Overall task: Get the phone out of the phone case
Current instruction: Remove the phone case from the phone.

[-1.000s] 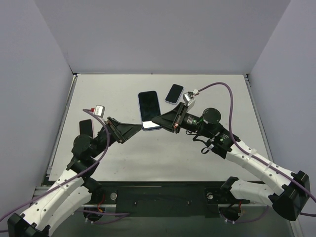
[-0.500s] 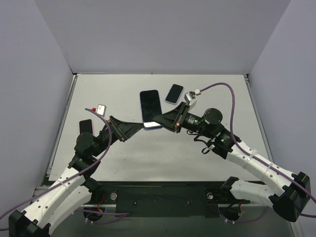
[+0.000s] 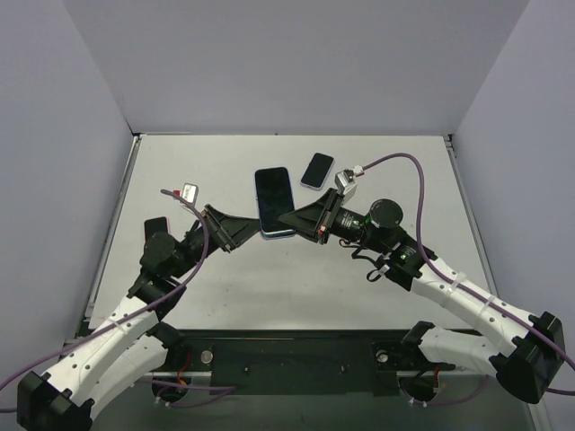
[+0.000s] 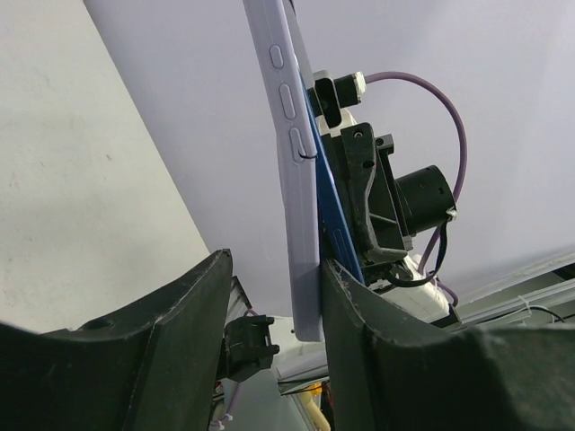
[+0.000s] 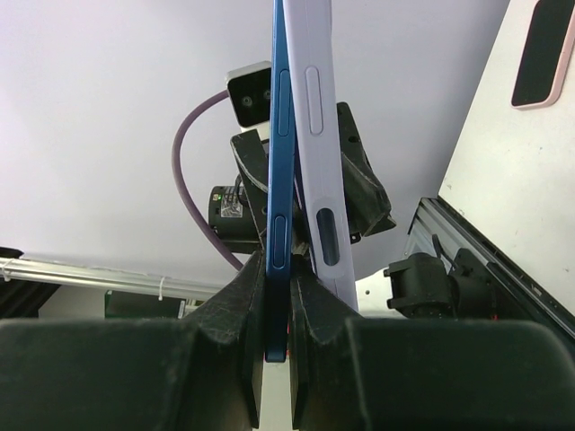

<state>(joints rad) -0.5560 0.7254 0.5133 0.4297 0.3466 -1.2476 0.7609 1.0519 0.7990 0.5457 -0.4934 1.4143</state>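
A blue phone (image 3: 274,199) with a dark screen is held up above the table between both arms. My right gripper (image 5: 277,278) is shut on the blue phone's edge (image 5: 279,180). The lavender case (image 5: 313,135) stands peeled away from the phone on its right side, splayed at a slight angle. In the left wrist view, the lavender case (image 4: 292,180) rises edge-on, with the blue phone (image 4: 334,224) behind it. My left gripper (image 4: 274,269) is open. The case's lower end rests against its right finger (image 4: 359,323), with a wide gap to the left finger (image 4: 180,314).
A small dark phone (image 3: 316,170) lies on the table at the back, right of centre. Another dark phone (image 3: 154,229) lies near the left edge, partly behind my left arm. It also shows in the right wrist view, with a pink rim.
My left arm has moved forward and to the right, closer under the phone. The phone has hardly moved. My right gripper keeps its hold.
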